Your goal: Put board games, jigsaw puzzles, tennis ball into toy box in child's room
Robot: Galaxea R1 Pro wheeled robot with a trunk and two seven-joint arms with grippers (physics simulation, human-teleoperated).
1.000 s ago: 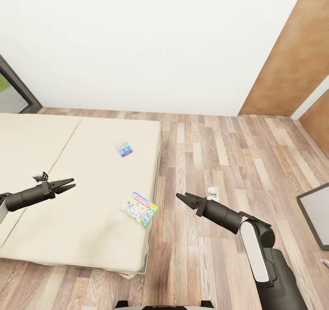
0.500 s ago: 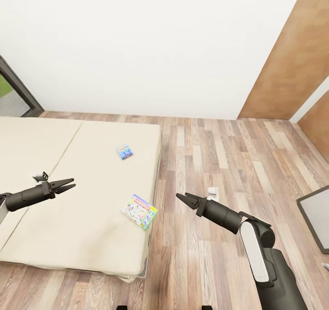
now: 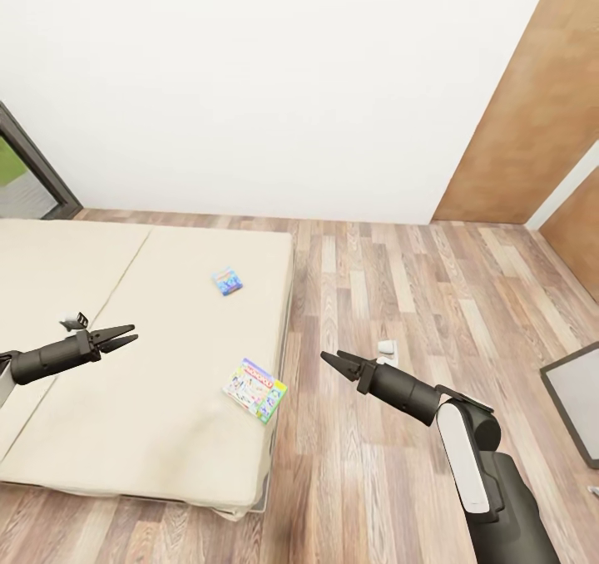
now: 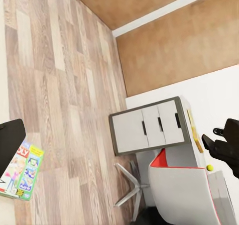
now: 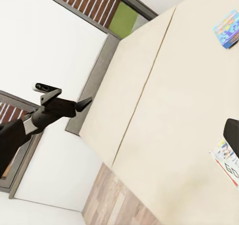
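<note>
Two board games lie on the bed (image 3: pixel 100 414), whose mattress is bare and beige. The small blue one (image 3: pixel 227 281) (image 5: pixel 228 28) sits towards the far side. The larger white one (image 3: pixel 254 390) (image 4: pixel 22 170) (image 5: pixel 226 160) lies near the mattress's right edge. My left gripper (image 3: pixel 127 336) hovers open above the mattress, left of both games. My right gripper (image 3: pixel 331 356) hangs open over the wood floor, right of the white game. In the left wrist view a small yellow-green ball (image 4: pixel 210 168), seemingly the tennis ball, rests on the table (image 4: pixel 185 116). The toy box and jigsaw puzzles are out of view.
Wood-plank floor (image 3: pixel 399 281) stretches between the bed and a dark-framed grey panel (image 3: pixel 574 393) at the right edge. A white wall (image 3: pixel 274 90) stands behind, with a brown wooden panel (image 3: pixel 532 115) at right. A dark-framed window (image 3: pixel 25 173) is beyond the bed. A swivel chair (image 4: pixel 174 185) stands by the cabinet (image 4: pixel 144 130).
The whole picture has slid downward, so the camera has tilted up and more wall shows. Both arms hold the same pose and the games lie where they were.
</note>
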